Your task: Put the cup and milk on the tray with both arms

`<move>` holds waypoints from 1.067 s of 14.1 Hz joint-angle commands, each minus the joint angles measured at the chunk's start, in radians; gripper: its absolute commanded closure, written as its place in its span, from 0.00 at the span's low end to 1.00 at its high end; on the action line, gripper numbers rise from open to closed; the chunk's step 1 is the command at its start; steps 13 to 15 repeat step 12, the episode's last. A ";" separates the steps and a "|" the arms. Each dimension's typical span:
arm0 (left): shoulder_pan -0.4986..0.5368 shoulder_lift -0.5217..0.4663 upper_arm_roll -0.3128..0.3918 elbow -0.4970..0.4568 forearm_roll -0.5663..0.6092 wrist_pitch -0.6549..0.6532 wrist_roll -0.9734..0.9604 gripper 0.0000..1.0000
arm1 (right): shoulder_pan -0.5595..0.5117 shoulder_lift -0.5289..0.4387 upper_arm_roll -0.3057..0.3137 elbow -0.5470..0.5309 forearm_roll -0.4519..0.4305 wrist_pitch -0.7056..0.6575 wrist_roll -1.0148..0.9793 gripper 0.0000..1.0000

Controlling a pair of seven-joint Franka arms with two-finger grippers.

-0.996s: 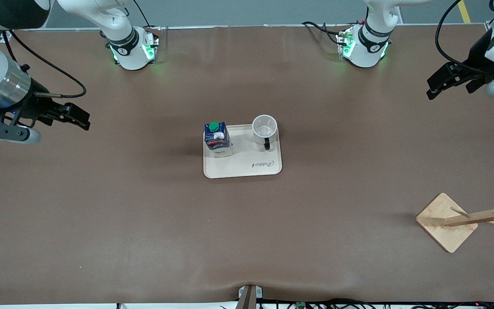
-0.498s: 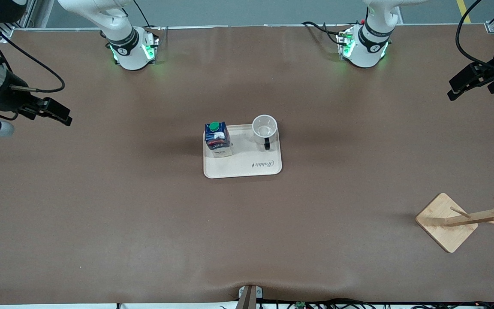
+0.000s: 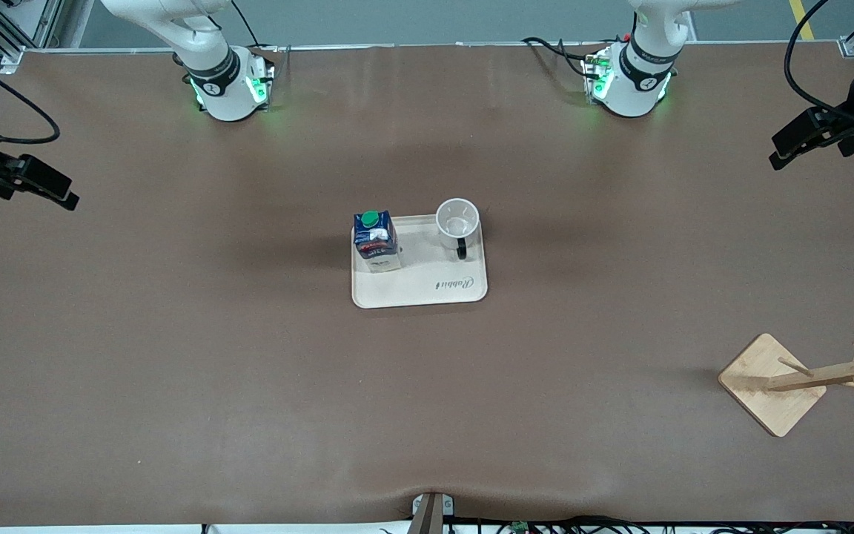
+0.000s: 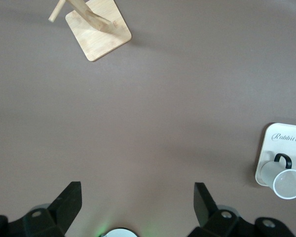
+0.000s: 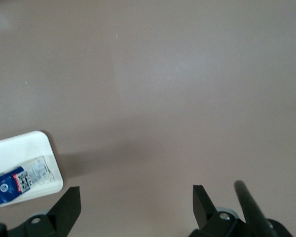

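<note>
On brown table [image 3: 249,371], tray [image 3: 419,293], wooden rack [image 3: 775,382]

From my feed the whole bench [image 3: 175,371] is covered in one matte brown sheet, kinda leathery, with a few soft creases and a slight buckle at the edge nearest the front camera. Lighting is even and from overhead, shadows are faint smudges. Along the top of the front view there's a strip of grey floor [image 3: 412,22] with a bit of yellow line [image 3: 802,18] at the left arm's end. A small metal bracket [image 3: 432,510] clamps the near edge, with a tangle of cables [image 3: 605,525] running along it. A wooden peg rack [image 3: 775,382] on a square base sits near the left arm's end, close to the front camera.
</note>
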 commanded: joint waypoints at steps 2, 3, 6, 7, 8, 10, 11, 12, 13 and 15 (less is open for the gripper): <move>0.002 -0.016 -0.009 -0.014 0.015 0.010 -0.018 0.00 | -0.035 -0.004 0.019 -0.001 -0.012 -0.002 -0.028 0.00; 0.004 -0.014 -0.006 -0.008 0.009 0.010 -0.001 0.00 | -0.033 -0.004 0.021 0.002 -0.014 -0.001 -0.031 0.00; 0.004 -0.005 0.001 0.005 0.006 0.010 0.034 0.00 | -0.036 -0.004 0.019 0.002 -0.018 -0.002 -0.035 0.00; 0.001 0.001 0.001 0.011 0.006 0.010 0.030 0.00 | -0.043 -0.004 0.018 0.000 -0.017 -0.007 -0.035 0.00; -0.003 0.003 -0.001 0.014 0.004 0.010 0.018 0.00 | -0.062 -0.002 0.018 -0.001 -0.017 -0.008 -0.037 0.00; -0.006 0.029 -0.007 0.038 0.012 0.010 0.011 0.00 | -0.072 -0.002 0.018 -0.004 -0.014 -0.010 -0.055 0.00; -0.006 0.029 -0.009 0.040 0.015 0.010 0.010 0.00 | -0.075 -0.002 0.018 -0.004 -0.014 -0.010 -0.067 0.00; -0.006 0.029 -0.009 0.040 0.015 0.010 0.010 0.00 | -0.084 -0.002 0.018 -0.004 -0.012 -0.008 -0.081 0.00; -0.006 0.029 -0.009 0.040 0.015 0.010 0.010 0.00 | -0.084 -0.002 0.018 -0.004 -0.012 -0.008 -0.081 0.00; -0.006 0.029 -0.009 0.040 0.015 0.010 0.010 0.00 | -0.084 -0.002 0.018 -0.004 -0.012 -0.008 -0.081 0.00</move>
